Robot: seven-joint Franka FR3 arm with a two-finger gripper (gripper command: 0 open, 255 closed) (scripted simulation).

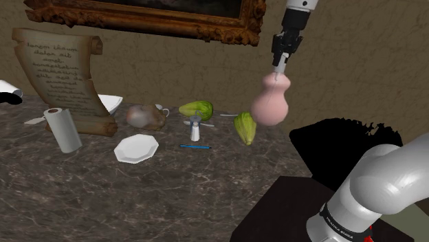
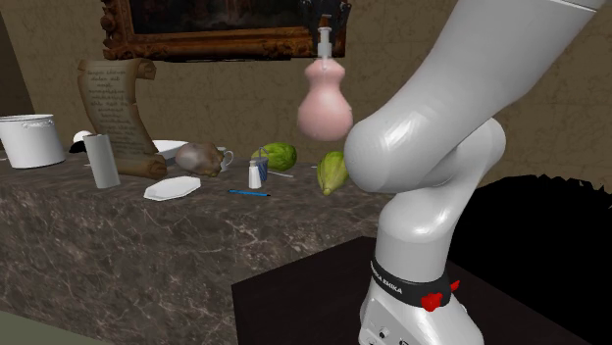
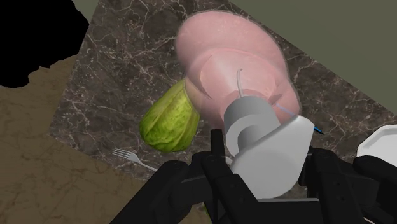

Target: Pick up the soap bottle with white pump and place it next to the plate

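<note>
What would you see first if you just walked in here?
A fat pink soap bottle hanging in the air, clasped at its white pump by the black gripper. Below it on the marbled counter lies a green vegetable, with a white plate farther toward the shoulder view's left.

We see a tan wall [image 1: 137, 69] behind the dark marbled surface [image 1: 103, 199]; an ornate framed painting [image 1: 172, 24] hangs at twelve o'clock.
</note>
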